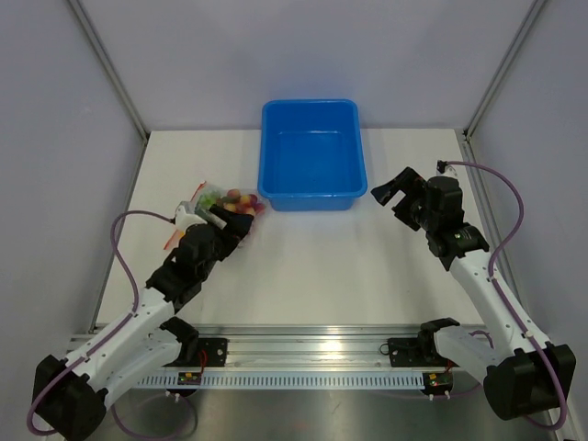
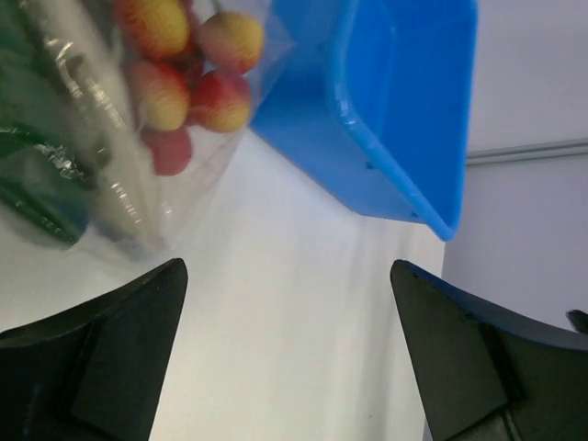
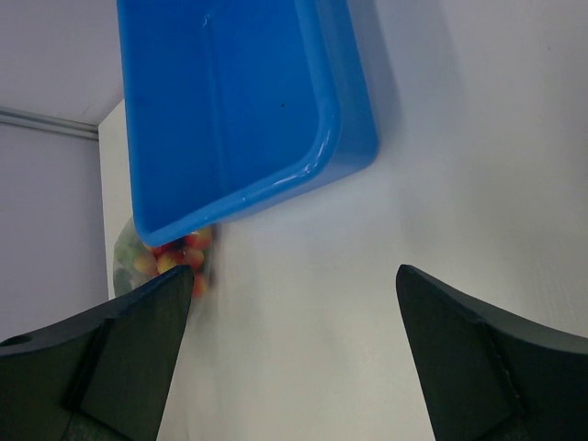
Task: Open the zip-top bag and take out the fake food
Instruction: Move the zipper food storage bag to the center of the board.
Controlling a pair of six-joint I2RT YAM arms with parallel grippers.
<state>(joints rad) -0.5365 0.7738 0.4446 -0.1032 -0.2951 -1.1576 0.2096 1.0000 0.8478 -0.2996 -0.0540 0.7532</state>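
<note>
The food [image 2: 193,78] lies inside the bag [image 1: 219,204], upper left; nothing is out yet. The left pincer [image 2: 287,276] and right pincer [image 3: 294,276] are both released and empty.

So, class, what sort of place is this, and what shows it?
Probably a robotics lab cell: left arm and right arm on an aluminium rail, plain grey wall panels, a blue tub and zip-top bag of fake food as props.

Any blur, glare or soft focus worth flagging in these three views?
Top external: sharp, evenly lit, a faint shadow by the blue tub. Left wrist: the zip-top bag looks smeared, glints on its plastic, the fake balls inside soft. Right wrist: bright glare along the tub's rim.
</note>
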